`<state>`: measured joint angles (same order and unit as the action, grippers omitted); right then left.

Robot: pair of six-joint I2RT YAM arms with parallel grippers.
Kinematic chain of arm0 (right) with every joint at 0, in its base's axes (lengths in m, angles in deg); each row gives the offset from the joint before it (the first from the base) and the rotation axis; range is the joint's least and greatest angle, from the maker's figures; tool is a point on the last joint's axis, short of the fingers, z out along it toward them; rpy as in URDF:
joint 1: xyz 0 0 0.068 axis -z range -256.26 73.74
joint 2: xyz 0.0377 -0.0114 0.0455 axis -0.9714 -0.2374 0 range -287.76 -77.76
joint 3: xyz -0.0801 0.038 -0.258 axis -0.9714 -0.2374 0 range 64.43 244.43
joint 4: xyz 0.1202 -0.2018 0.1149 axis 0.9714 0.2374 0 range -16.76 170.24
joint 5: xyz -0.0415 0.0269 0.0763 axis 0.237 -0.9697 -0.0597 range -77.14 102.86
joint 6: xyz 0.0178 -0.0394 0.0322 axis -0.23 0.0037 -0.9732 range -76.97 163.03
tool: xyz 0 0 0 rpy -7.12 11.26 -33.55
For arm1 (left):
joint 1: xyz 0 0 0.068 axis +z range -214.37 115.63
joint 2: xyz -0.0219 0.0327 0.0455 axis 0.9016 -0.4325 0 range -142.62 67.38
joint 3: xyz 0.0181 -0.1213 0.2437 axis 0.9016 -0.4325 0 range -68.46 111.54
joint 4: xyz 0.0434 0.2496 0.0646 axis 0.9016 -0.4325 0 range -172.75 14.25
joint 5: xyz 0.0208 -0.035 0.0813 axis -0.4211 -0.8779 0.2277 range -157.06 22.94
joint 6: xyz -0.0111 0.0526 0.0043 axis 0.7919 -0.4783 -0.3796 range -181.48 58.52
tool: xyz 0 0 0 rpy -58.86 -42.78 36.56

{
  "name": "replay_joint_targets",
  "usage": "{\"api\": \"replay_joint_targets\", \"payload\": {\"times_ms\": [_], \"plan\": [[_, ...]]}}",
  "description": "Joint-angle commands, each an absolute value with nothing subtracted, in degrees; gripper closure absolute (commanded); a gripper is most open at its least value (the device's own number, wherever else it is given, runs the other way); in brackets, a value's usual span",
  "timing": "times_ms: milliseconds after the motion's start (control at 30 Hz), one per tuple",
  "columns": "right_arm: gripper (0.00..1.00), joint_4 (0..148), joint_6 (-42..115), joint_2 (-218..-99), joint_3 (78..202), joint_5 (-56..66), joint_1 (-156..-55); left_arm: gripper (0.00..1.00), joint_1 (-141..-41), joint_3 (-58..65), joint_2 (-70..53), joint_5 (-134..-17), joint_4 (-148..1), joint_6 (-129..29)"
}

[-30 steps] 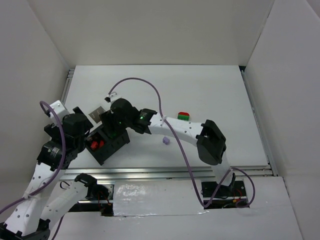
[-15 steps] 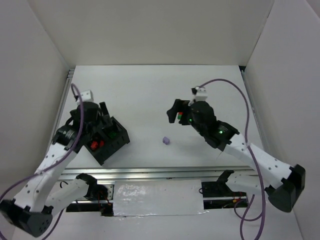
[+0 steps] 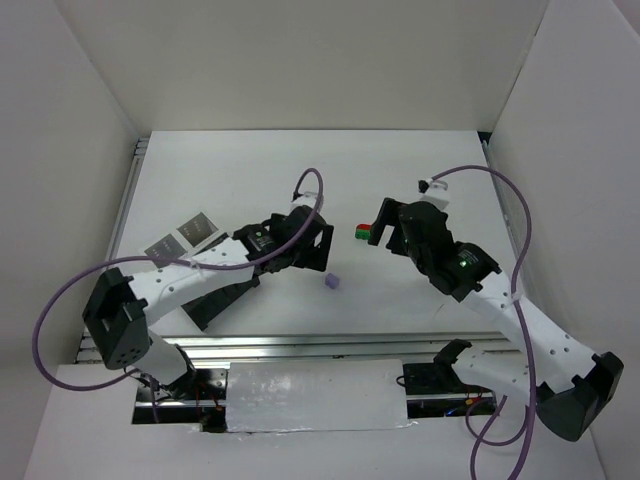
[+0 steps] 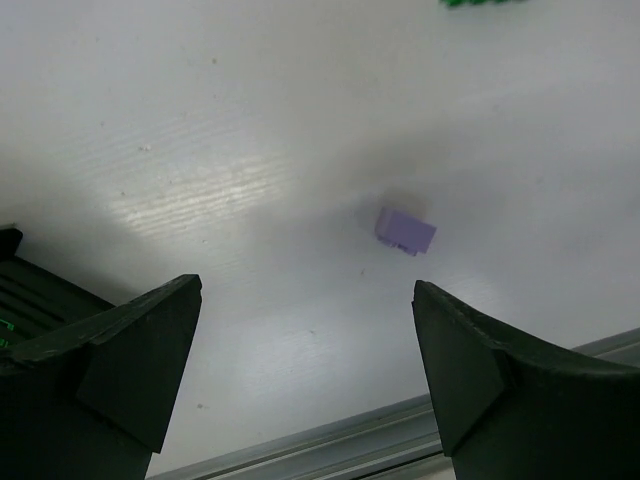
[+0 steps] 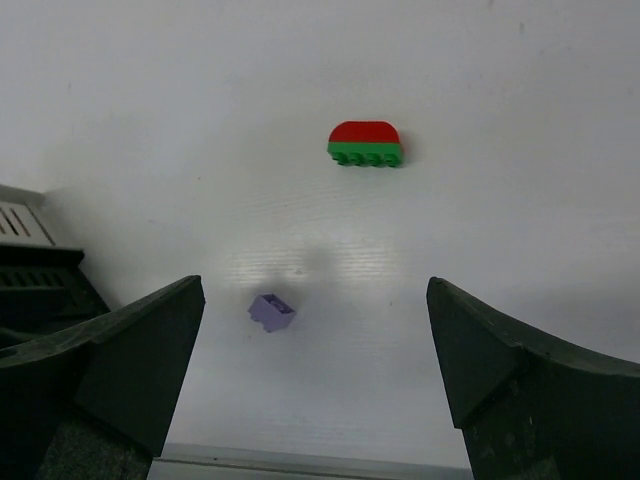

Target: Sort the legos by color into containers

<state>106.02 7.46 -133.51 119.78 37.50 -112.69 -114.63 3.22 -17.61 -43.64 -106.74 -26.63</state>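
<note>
- My left gripper reaches over mid-table, jaws wide and empty.
- My right gripper hangs equally wide, far-right of it.
- The lilac brick lies tilted, I think, near both.
- The red-over-green brick sits farther out.

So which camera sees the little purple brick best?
The left wrist view: the purple brick looks biggest there. The right wrist view shows the brick smaller; the top view, just a tiny speck.
</note>
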Motion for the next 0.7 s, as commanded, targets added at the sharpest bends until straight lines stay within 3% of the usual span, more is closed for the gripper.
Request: {"api": "replay_joint_targets", "payload": {"times_ms": [0,400,667], "plan": [[0.00,113.9,3.8,-131.5,124.0,44.1,-111.6,0.00,-114.8,3.3,-19.1,-43.9,-104.2,-26.1],[0.00,117.1,-0.3,-133.1,124.3,41.2,-108.6,0.01,-115.4,1.3,-29.6,-48.2,-99.2,-29.1],[0.00,112.1,0.2,-126.8,117.3,38.4,-108.7,0.01,-118.2,7.2,-42.3,-50.0,-98.6,-27.6]]}}
